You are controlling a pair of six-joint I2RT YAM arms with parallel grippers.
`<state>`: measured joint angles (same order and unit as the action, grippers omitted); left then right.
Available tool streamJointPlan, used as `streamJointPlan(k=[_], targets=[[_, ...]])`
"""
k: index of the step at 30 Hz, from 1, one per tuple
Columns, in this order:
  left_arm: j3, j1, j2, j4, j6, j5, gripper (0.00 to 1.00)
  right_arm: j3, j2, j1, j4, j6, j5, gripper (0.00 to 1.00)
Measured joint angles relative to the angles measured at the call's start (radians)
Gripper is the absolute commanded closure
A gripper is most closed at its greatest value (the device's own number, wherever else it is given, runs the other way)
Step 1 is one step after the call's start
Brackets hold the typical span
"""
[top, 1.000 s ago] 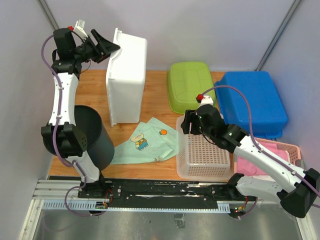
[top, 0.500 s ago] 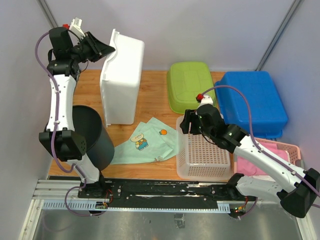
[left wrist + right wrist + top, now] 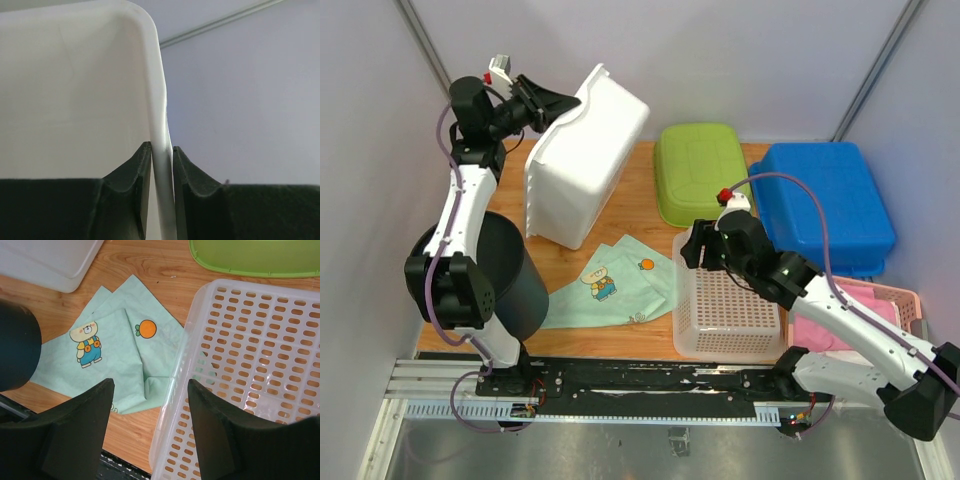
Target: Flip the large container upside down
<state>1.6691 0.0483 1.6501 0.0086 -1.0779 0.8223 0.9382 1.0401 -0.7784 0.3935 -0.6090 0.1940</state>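
Observation:
The large container is a white plastic bin at the back left of the table, tipped over to the right with its lower edge on the wood. My left gripper is shut on its upper rim. In the left wrist view both fingers pinch the thin white rim between them, with the container's wall to the left. My right gripper hovers open over the left rim of a white perforated basket. Nothing is between its fingertips.
An upturned green tub and a blue tub sit at the back right. A black bucket stands by the left arm. A mint cloth with cartoon prints lies in the middle. A pink basket is at the right edge.
The left gripper has closed on the white container's rim and swung right, tipping the container from upright on its side to a slant. The right arm has stayed put.

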Motion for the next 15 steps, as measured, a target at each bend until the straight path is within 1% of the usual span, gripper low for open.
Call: streamJointPlan(k=[4,8,15], targets=[[-0.057,-0.031,0.000,0.132,-0.199,0.026,1.00,-0.013,-0.034,0.000,0.001,-0.014,0.001,0.38],[-0.078,-0.030,0.002,0.266,-0.369,0.008,1.00,-0.022,-0.054,0.000,0.004,-0.022,0.001,0.38],[-0.088,-0.029,0.006,0.453,-0.578,-0.070,1.00,-0.025,-0.056,0.000,0.004,-0.032,0.001,0.38]])
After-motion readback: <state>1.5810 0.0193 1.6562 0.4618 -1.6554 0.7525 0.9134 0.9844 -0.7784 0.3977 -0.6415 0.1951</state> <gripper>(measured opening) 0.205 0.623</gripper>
